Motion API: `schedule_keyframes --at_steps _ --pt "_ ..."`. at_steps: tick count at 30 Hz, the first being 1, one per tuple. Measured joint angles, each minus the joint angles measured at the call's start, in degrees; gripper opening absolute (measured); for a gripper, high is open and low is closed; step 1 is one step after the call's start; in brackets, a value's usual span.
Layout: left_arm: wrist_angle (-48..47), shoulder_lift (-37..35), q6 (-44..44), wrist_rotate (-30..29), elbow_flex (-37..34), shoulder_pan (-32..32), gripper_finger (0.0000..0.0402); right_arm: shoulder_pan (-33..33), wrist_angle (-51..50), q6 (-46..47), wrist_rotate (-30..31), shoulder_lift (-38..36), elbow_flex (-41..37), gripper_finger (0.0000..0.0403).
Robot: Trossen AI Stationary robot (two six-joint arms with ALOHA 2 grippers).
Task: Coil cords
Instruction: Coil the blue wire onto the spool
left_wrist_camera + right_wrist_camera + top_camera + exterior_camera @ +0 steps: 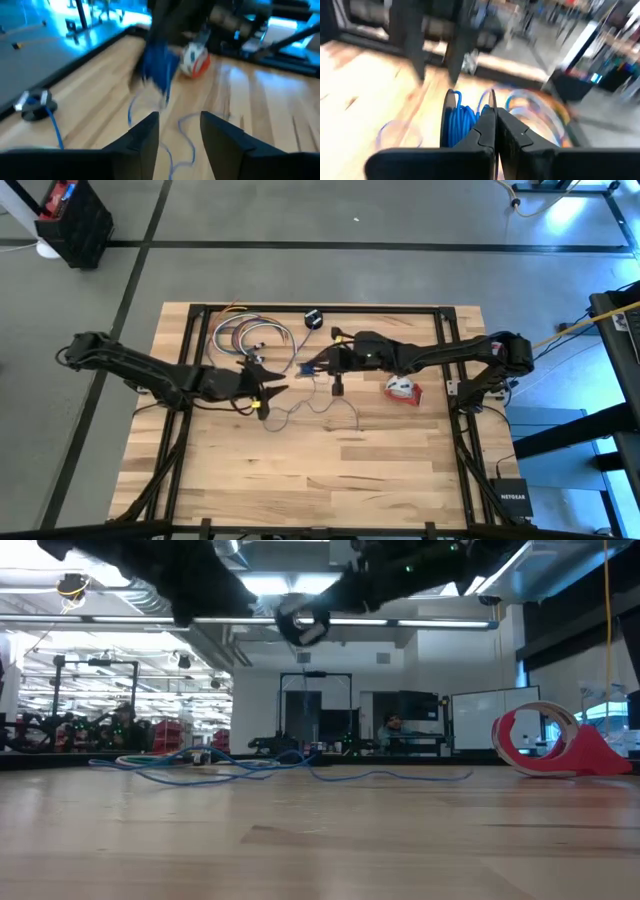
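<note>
The right gripper [495,107] was clenched on a coiled blue cord [457,122]; the left gripper [179,125] was released above the table [320,470].

Bare near half of the table [330,480], farther half crossed by loose blue cord [318,412] (red-and-white tape roll beside it).

- Thin blue cord [318,406]: partly wound into a small coil, the rest trailing loose at frame centre.
- Red-and-white tape roll: lying right of centre.
</note>
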Motion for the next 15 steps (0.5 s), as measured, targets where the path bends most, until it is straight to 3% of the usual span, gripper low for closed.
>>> schedule_keyframes --at_steps 9,15 --pt "8.06 4.11 10.3 -0.21 0.04 1.97 0.0127 -1.56 -2.57 14.43 -0.14 6.11 -0.05 0.0009" --pt "7.55 7.85 15.12 -0.19 0.04 6.46 0.0127 -4.73 4.24 20.64 -2.08 12.12 -0.03 0.0009"
